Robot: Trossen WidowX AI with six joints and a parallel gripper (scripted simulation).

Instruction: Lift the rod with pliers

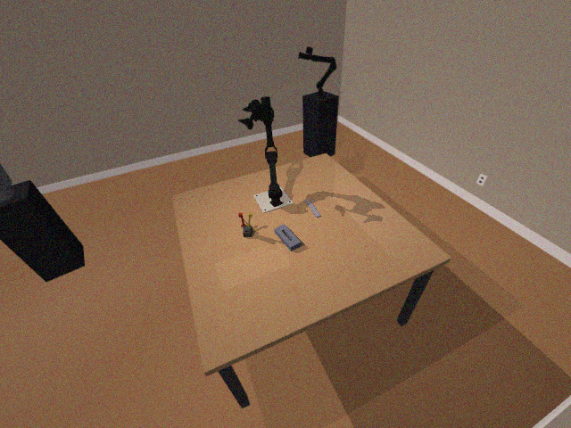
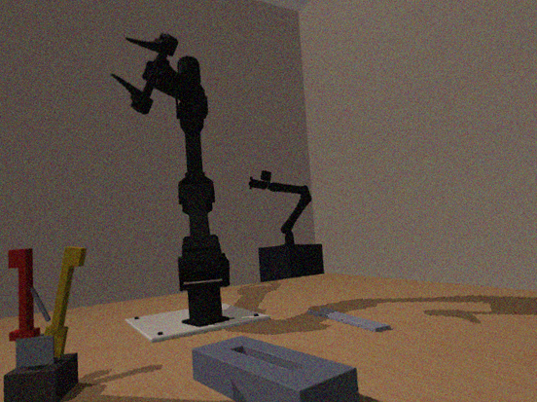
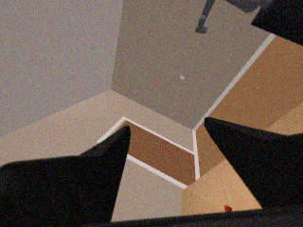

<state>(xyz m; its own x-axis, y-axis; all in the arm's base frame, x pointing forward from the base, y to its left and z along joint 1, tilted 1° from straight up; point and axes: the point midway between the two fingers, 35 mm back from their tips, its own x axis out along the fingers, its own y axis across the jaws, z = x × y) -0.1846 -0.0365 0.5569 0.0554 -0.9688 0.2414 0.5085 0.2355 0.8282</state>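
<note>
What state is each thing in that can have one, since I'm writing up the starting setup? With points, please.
Gripper (image 1: 239, 114) (image 2: 118, 56) (image 3: 167, 125): open, raised well above the table.
Locking pliers (image 1: 244, 225) (image 2: 27, 297): standing in the holster, red and yellow handles spread apart.
Holster (image 1: 247, 233) (image 2: 28, 386): upright on the table, occupied by the pliers.
Channel block (image 1: 294, 242) (image 2: 327, 394): lying flat, slot facing up.
Rod: cannot tell; the slot's inside is too dark.
Flat grey strip (image 1: 314, 209) (image 2: 357, 321): lying flat.

Grey-beige walls (image 1: 438, 69) (image 2: 431, 122) (image 3: 156, 52) meeting at corner; white baseboard (image 1: 166, 160) (image 3: 241, 76) edging orange-brown floor (image 1: 115, 332) (image 3: 256, 85). Outlet (image 1: 481, 179) showing on wall. Wooden table (image 1: 332, 281) (image 2: 470, 356) (image 3: 208, 194) standing on dark legs (image 1: 414, 299), shadows falling across top. Lighting running dim.
</note>
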